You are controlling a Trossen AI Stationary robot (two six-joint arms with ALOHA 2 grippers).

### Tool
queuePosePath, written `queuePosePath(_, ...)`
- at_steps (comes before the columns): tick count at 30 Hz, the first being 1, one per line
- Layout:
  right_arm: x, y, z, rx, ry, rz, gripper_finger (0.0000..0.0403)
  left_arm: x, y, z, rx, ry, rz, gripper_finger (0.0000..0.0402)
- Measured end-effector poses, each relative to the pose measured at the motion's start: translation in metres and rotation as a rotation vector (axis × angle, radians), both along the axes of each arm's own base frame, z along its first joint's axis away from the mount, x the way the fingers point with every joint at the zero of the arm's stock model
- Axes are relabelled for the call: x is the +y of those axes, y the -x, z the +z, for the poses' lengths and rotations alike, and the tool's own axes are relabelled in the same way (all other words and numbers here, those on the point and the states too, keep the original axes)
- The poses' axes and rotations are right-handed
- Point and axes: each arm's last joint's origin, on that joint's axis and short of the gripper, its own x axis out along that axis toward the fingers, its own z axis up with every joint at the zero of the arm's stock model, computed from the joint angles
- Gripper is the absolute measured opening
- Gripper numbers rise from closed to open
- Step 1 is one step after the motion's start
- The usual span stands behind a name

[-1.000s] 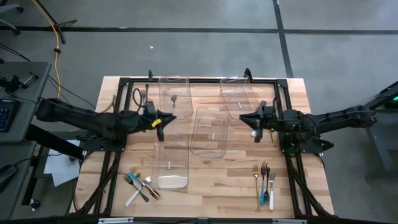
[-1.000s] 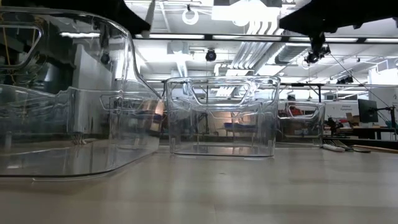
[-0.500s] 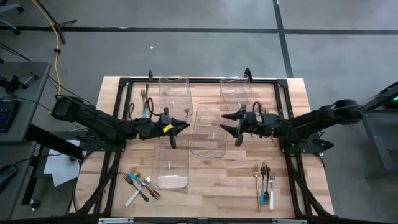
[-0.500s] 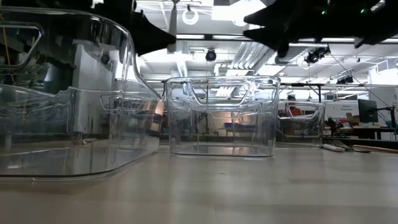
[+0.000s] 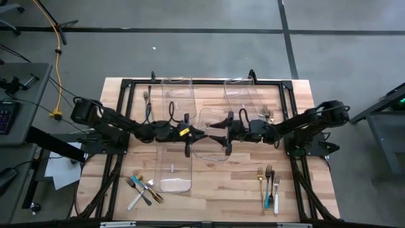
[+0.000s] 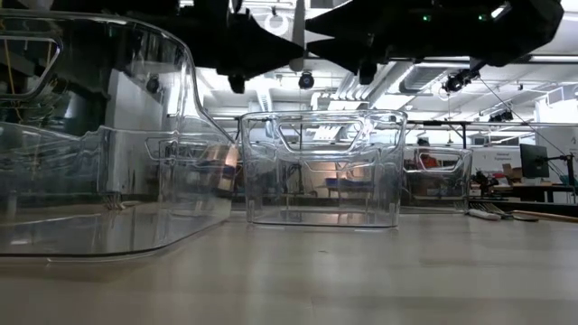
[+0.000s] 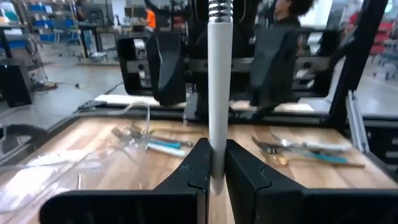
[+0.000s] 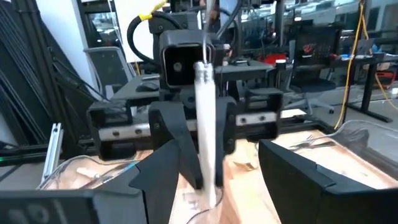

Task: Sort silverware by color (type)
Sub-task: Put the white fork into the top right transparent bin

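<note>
Wood table (image 5: pixel 297 190), clear bins (image 5: pixel 214 134), lab room behind. Left gripper (image 7: pixel 212 163) clenches white-handled utensil (image 7: pixel 219 93); right gripper (image 8: pixel 214 163) spread wide, facing it.

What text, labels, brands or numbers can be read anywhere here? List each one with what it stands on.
None can be read in any view.
The clear bins, the silverware and the wooden table show no print.
The white-handled utensil held upright in the left gripper shows no marking.
The dark arms bear no label that reads.
Signs and screens in the room behind the table are too blurred to read.
</note>
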Motion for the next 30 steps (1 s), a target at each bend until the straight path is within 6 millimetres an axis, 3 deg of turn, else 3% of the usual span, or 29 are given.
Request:
queuePosePath(12, 0.0, -0.005, 0.009, -0.025, -0.013, -0.014, 0.0203, 0.001, -0.003, 0.0, 0.04, 0.024, 0.005, 0.0019)
queuePosePath(17, -0.001, -0.006, 0.01, -0.032, -0.038, -0.029, 0.0152, 0.001, -0.003, -0.001, 0.041, 0.038, 0.007, 0.0019)
queuePosePath(24, 0.001, -0.017, 0.005, -0.011, -0.031, -0.002, 0.0038, 0.001, -0.003, -0.001, 0.044, 0.042, 0.007, 0.0022)
queuePosePath(30, 0.001, -0.015, 0.007, 0.002, -0.02, -0.003, 0.0033, 0.001, -0.003, -0.002, 0.06, 0.038, 0.007, 0.0054)
